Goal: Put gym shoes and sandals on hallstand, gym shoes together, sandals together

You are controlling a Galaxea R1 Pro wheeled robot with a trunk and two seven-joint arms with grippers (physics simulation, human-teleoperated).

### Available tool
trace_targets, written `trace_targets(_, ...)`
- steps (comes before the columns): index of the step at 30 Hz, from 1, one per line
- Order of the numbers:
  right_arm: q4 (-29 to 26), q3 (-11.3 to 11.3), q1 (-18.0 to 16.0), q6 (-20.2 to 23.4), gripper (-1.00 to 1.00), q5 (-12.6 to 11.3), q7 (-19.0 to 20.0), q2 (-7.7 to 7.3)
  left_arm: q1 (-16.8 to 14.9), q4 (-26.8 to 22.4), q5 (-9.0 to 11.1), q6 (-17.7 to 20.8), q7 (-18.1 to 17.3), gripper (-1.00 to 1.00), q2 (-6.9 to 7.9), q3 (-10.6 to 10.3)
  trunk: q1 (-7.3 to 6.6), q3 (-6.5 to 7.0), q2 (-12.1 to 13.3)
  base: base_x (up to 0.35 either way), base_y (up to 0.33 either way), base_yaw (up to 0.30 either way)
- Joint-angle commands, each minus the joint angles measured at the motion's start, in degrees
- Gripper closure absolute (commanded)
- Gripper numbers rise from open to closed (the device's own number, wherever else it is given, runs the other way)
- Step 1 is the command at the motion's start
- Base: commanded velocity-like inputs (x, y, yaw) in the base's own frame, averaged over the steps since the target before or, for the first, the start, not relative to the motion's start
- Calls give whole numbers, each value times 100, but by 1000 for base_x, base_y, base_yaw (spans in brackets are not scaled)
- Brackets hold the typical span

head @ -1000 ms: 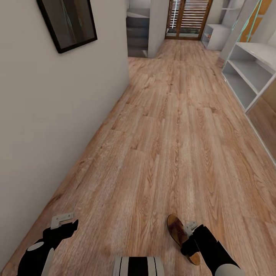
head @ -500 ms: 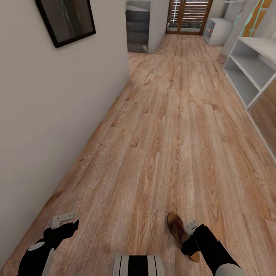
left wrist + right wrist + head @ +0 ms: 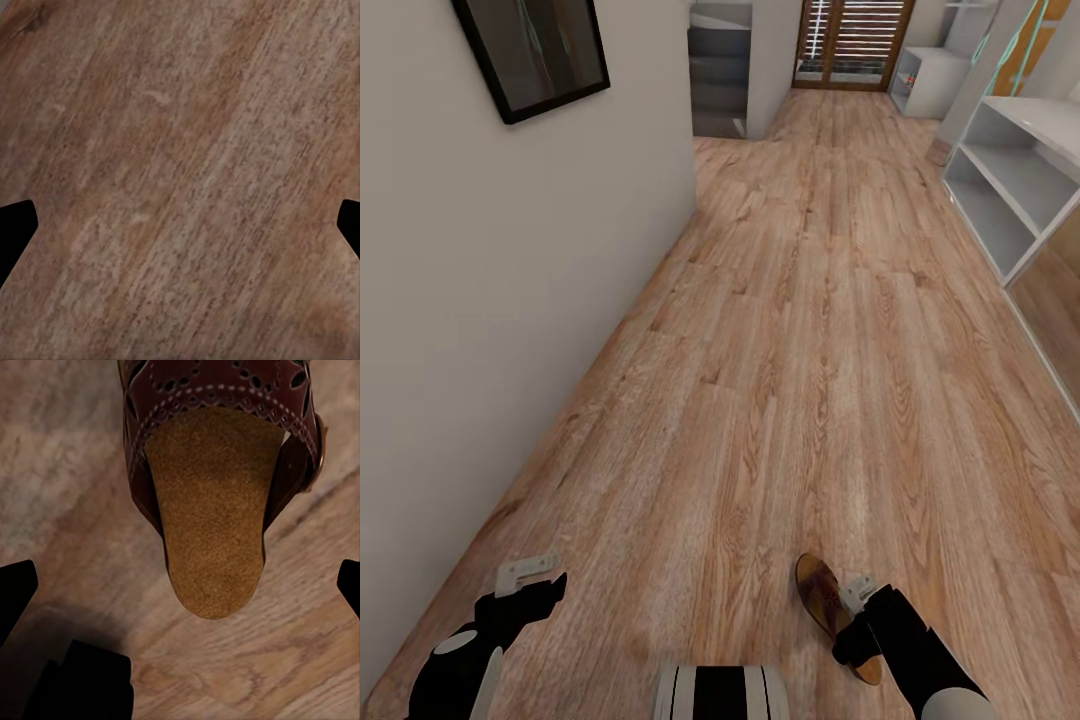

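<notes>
Head view, sandal: you have one sandal [image 3: 828,600] low in front of the robot, toe pointing up the corridor, heel end under your right gripper [image 3: 857,610].
Head view, right arm: it reaches in from the near side of the sandal, wrist bent down over the heel. How wide the fingers stand you cannot tell here.
Head view, left arm: your left gripper [image 3: 528,578] hangs well apart from the sandal, toward the wall [image 3: 480,330], over bare corridor floor [image 3: 810,350], carrying nothing.
Head view, rack: a pale open-shelved unit [image 3: 1010,200] stands far beyond the sandal on the right-hand side; whether it is the hallstand you want cannot be settled from here.
Left wrist view, hand: dark fingertips at both edges of the frame, spread wide, only floor planks [image 3: 180,180] between them.
Right wrist view, sandal: the tan insole and heel of the sandal [image 3: 214,517] lie between the spread fingertips, perforated reddish strap at the far end. The tips look clear of it on both sides, so you likely hold nothing yet.
Handling: expect it to be light, with a flat stiff sole and a softer strap. Pinch across the sole's edges near the heel or midfoot; the strap would probably fold.
</notes>
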Motion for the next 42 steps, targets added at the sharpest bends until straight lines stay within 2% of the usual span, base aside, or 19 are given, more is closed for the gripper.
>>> trace_targets(1, -2, 0, -1, 0, -100, 0, -1, 0, 0, 0, 0, 0, 0, -100, 0, 1, 0, 0, 0, 0, 0, 0)
trace_targets(3, -8, 0, -1, 0, -100, 0, -2, -3, 0, 0, 0, 0, 0, -100, -1, -1, 0, 0, 0, 0, 0, 0)
trace_targets(10, -16, -1, -4, 0, -100, 0, -10, -14, 0, 0, 0, 0, 0, -100, -1, -4, 18, -155, -9, 0, 0, 0)
trace_targets(25, -22, -1, -22, 0, -100, 0, -15, -27, 0, 0, 0, 0, 0, -100, -2, -4, 18, -155, -9, 0, 0, 0)
trace_targets(33, -39, -1, -29, 0, -100, 0, -13, -50, 0, 0, 0, 0, 0, -100, -2, -4, 39, -332, -20, 0, 0, 0)
trace_targets(40, -262, -1, -30, 0, -100, 0, -12, -53, 0, 0, 0, 0, 0, -100, -2, -4, 57, -487, -29, 0, 0, 0)
trace_targets(42, -385, -1, -31, 0, -100, 0, -12, -53, 0, 0, 0, 0, -2, -100, -2, -4, 57, -487, -29, 0, 0, 0)
